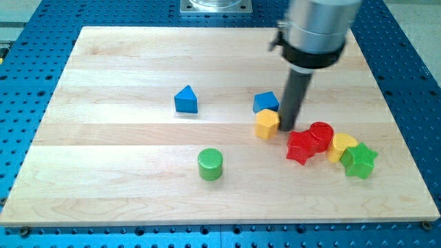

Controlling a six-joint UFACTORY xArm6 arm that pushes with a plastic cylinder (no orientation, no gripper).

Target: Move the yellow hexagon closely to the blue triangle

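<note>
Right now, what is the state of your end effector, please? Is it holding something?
No gripper, only a rod: my tip holds nothing; it stands at the right side of the yellow hexagon, seemingly touching it.

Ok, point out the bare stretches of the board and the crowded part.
Bare: everything left of the blue triangle and green cylinder, plus the bottom strip. Crowded: the right, where my tip touches the yellow hexagon beside a blue block, red star and neighbours.
</note>
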